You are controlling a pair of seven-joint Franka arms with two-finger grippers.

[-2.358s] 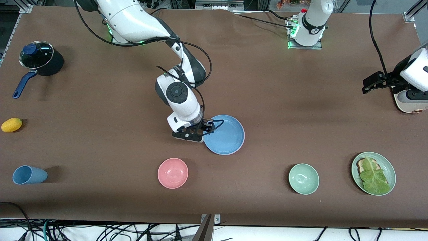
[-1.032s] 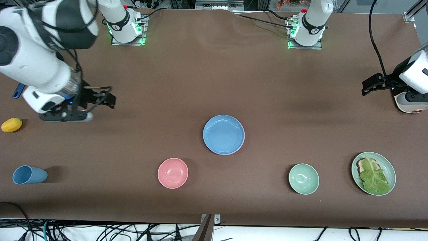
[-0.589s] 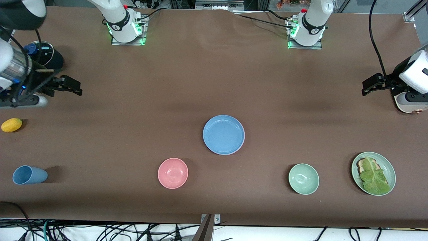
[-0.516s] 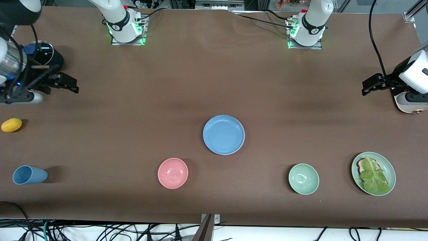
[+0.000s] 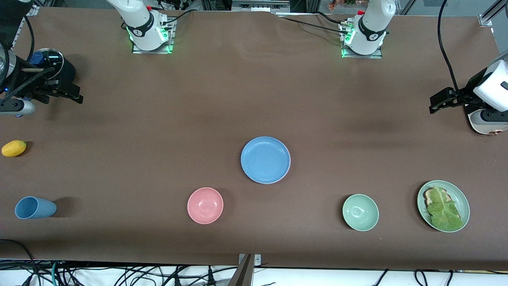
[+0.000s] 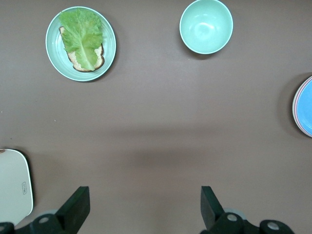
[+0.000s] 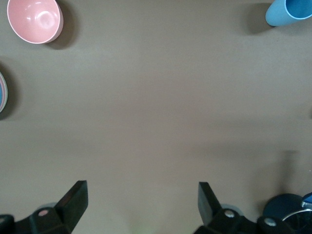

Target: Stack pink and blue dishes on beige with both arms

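Note:
The blue dish (image 5: 265,159) lies flat in the middle of the table, nothing touching it. In the left wrist view its edge (image 6: 306,107) shows with a thin pink rim under it, the pink dish. The beige is hidden. My right gripper (image 5: 75,97) hangs open and empty over the table at the right arm's end, beside a black pot; its wrist view shows the fingers (image 7: 143,190) wide apart over bare cloth. My left gripper (image 5: 436,101) waits open and empty at the left arm's end, fingers (image 6: 145,195) spread over bare table.
Nearer the camera stand a pink bowl (image 5: 205,205), a green bowl (image 5: 360,212), a green plate (image 5: 421,194) with toast and lettuce, and a blue cup (image 5: 35,207). A yellow fruit (image 5: 14,148) and a lidded black pot (image 5: 49,67) sit at the right arm's end.
My right arm has drawn away from the blue dish, open, to the right arm's end of the table beside the pot. The blue dish and left arm have stayed put.

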